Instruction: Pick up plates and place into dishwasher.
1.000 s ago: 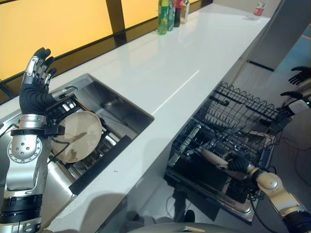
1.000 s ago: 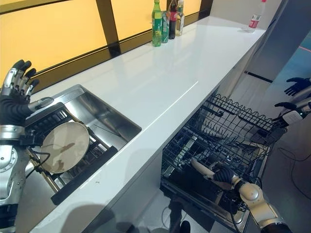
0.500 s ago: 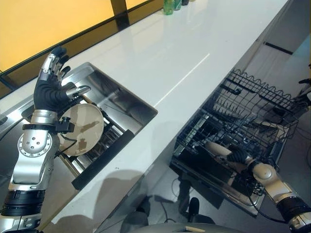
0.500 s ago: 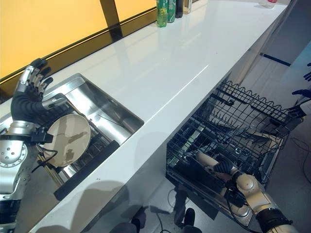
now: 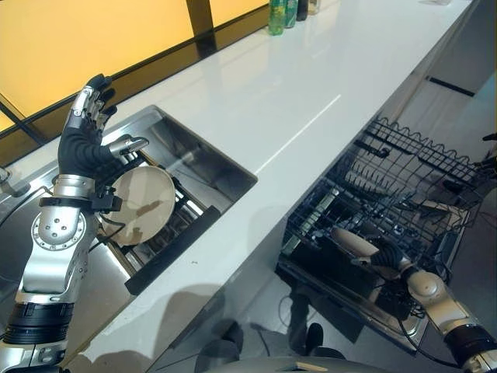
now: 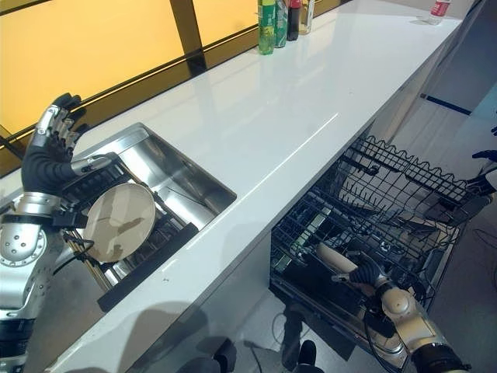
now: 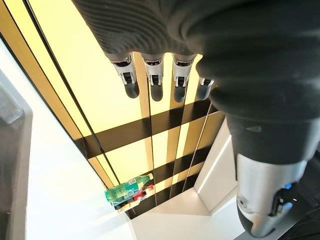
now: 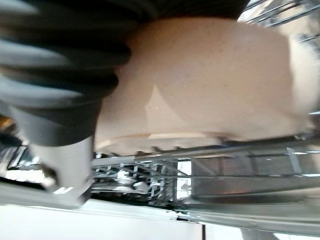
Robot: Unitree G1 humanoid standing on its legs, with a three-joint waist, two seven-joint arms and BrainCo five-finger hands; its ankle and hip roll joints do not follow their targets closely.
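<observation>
- Left hand [image 5: 84,140] is raised at the left of the frame, above the sink's near corner; fingers straight and spread, thumb out to the side, holding nothing. Left wrist view shows the same straight fingers [image 7: 152,82] against the yellow wall panels.
- Right hand [image 6: 365,273] is low at the lower right, reaching into the dishwasher rack; it is opening to let go of a beige plate [image 6: 332,256], the plate edge sticking out up-left from the dark cover. Right wrist view has the plate [image 8: 210,80] pressed against the palm cover, rack wires just beneath it.
- White countertop [image 5: 264,101] runs diagonally from lower left to upper right.
- Dishwasher rack [image 5: 404,175], black wire, is pulled out at the right of the frame, below the counter edge.
- Steel sink [image 5: 198,159] is sunk in the counter at centre left.
- Black dish rack [image 5: 167,245] sits inside the sink, along its near side.
- Second plate [image 5: 144,203], pale and round, stands tilted on edge in that dish rack, just below and right of the left hand, apart from it.
- Bottles [image 6: 281,15], green and dark, are clustered at the top of the frame on the far end of the counter.
</observation>
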